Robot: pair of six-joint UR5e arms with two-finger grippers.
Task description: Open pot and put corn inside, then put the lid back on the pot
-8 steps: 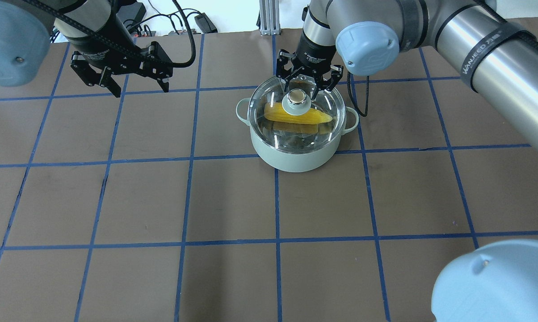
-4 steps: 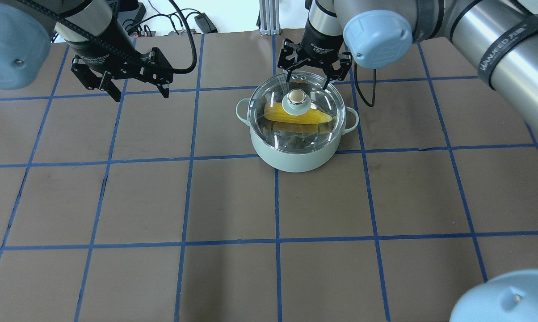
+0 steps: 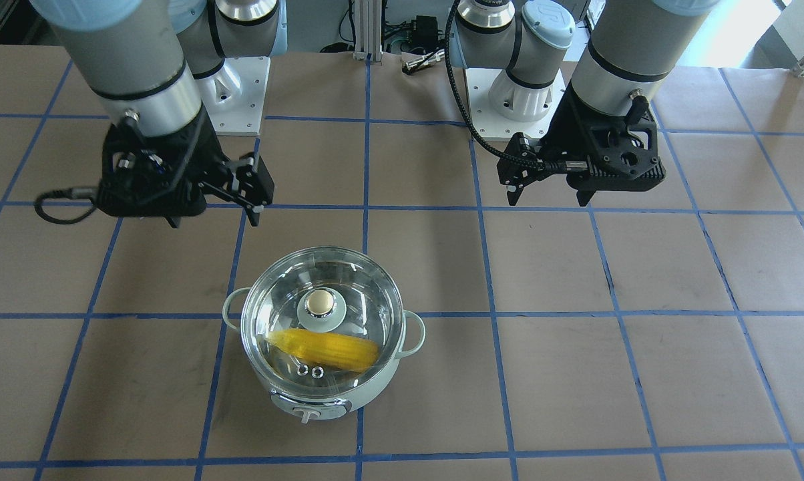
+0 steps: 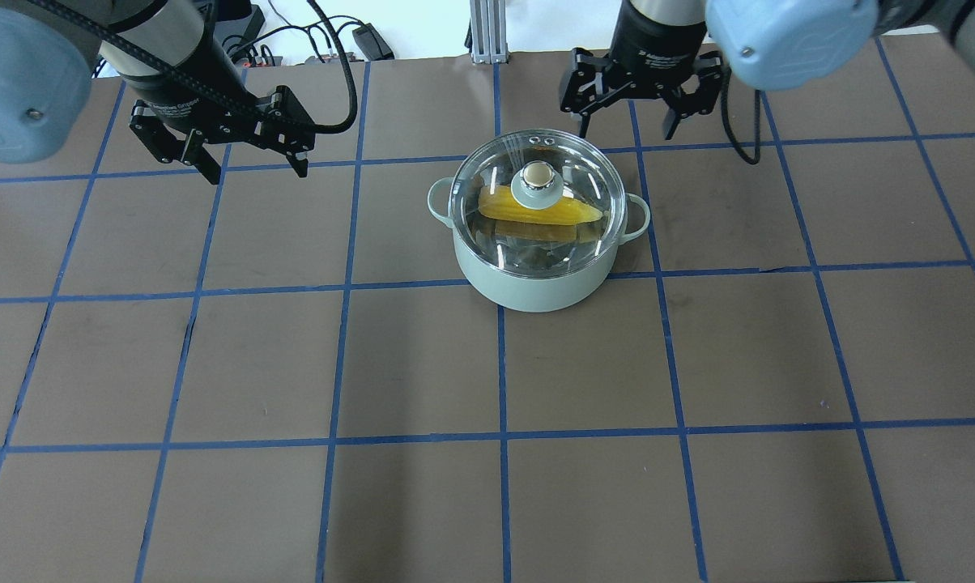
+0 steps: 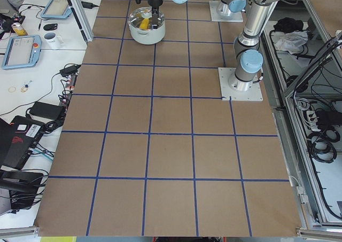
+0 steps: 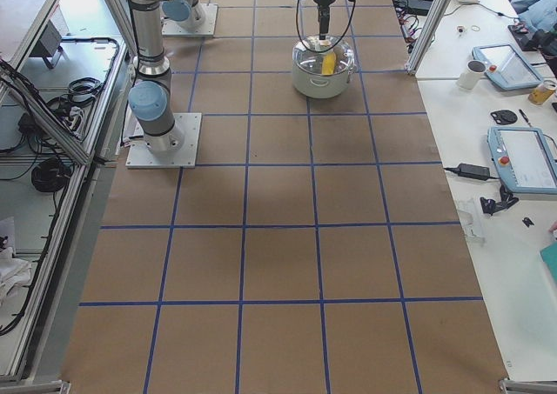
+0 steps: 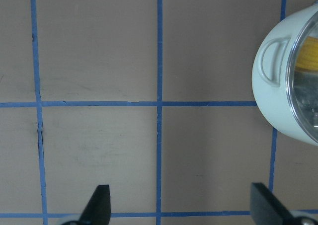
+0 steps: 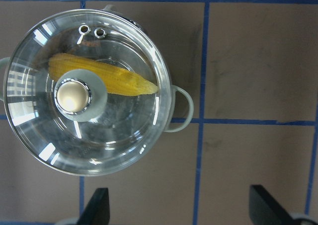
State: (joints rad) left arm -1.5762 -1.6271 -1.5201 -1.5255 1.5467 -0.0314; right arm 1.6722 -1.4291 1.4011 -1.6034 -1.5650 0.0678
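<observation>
Mint-green pot (image 4: 536, 287) stands on your brown, blue-gridded table (image 4: 423, 364), on the far side from the robot and roughly centred between the two arms. Its clear glass lid (image 4: 534, 188) sits level on the rim all the way round, with the beige knob pointing straight up. Through the glass you can see the yellow corn (image 8: 114, 78) lying flat across the steel bottom, its paler tip toward one side handle. It rests slantwise, most likely because it is clearly shorter than the pot is wide.

Your right gripper (image 4: 625, 129) hangs above the table just beyond the pot, off to the side of the knob and touching nothing. Its fingers are spread wide and empty, and its wrist camera looks straight down on the closed pot. That posture suggests the lid is let go and needs no further hold.

Your left gripper (image 4: 257, 172) hovers well apart from the pot on the robot's left, also spread wide with only bare table between its fingers. It seems parked there to leave the other arm room.

Judging by how things lie, every step of the task looks done.
</observation>
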